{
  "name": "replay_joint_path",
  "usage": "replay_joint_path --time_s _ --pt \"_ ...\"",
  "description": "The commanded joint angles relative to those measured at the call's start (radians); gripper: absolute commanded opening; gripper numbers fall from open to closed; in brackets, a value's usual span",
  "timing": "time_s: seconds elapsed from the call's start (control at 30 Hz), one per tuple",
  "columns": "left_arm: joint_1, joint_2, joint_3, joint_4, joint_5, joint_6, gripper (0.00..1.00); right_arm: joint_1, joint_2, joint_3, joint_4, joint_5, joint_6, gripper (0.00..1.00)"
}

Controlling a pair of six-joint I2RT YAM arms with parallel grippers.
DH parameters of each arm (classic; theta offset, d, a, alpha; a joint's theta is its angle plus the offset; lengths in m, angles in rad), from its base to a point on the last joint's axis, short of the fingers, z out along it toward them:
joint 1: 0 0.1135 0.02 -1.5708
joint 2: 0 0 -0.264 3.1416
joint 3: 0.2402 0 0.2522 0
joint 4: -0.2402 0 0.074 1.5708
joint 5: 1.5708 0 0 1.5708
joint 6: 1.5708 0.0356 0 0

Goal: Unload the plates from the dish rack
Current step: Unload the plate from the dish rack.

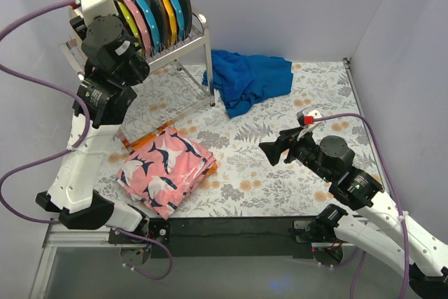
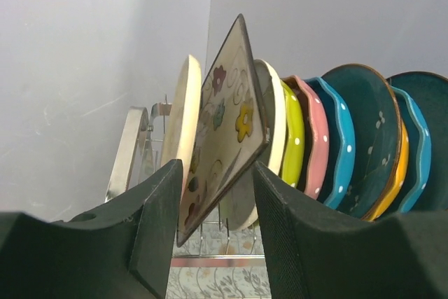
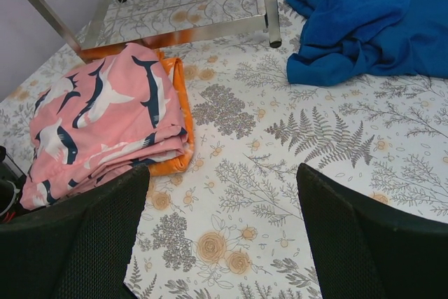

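plates stand in the dish rack, back left. our left gripper straddles the square floral plate; we cannot tell if it grips. right gripper gapes, empty. blue cloth and pink cloth lie nearby.

A table covering printed with ferns and orange flowers is seen spread across the work surface, which is enclosed by plain grey walls. A crumpled blue cloth is heaped toward the far side. A folded pink cloth patterned with white and navy sharks is laid at the near left. An orange-edged item is largely covered by it, and what it is cannot be told.
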Motion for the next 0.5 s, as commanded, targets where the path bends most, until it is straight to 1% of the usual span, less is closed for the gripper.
replay_joint_path --time_s 0.0,0.03,0.07,0.1,0.13,0.23,0.27,0.33,0.47 --pt "0.129 0.013 0.108 -0.284 0.142 -0.216 0.44 0.002 -0.009 -0.007 0.044 -0.007 -0.017 0.90" --pt "0.161 0.019 0.122 -0.323 0.227 -0.243 0.44 0.002 -0.006 -0.007 0.043 -0.009 -0.017 0.90" --pt "0.193 0.032 0.129 -0.381 0.266 -0.266 0.44 0.004 -0.005 -0.007 0.043 -0.010 -0.017 0.90" --pt "0.258 0.034 0.122 -0.401 0.308 -0.286 0.44 0.002 -0.005 -0.007 0.043 -0.012 -0.018 0.90" --pt "0.281 0.031 0.106 -0.412 0.361 -0.324 0.44 0.002 -0.003 -0.007 0.043 -0.012 -0.018 0.90" --pt "0.355 0.014 0.067 -0.439 0.420 -0.387 0.44 0.004 -0.003 -0.010 0.043 -0.012 -0.018 0.90" --pt "0.378 0.013 0.059 -0.443 0.444 -0.393 0.44 0.002 -0.003 -0.010 0.043 -0.012 -0.018 0.90" --pt "0.396 0.014 0.027 -0.438 0.446 -0.399 0.43 0.002 -0.002 -0.010 0.044 -0.012 -0.017 0.90" --pt "0.488 0.040 -0.006 -0.436 0.545 -0.436 0.43 0.002 0.003 -0.003 0.044 -0.029 -0.018 0.90"
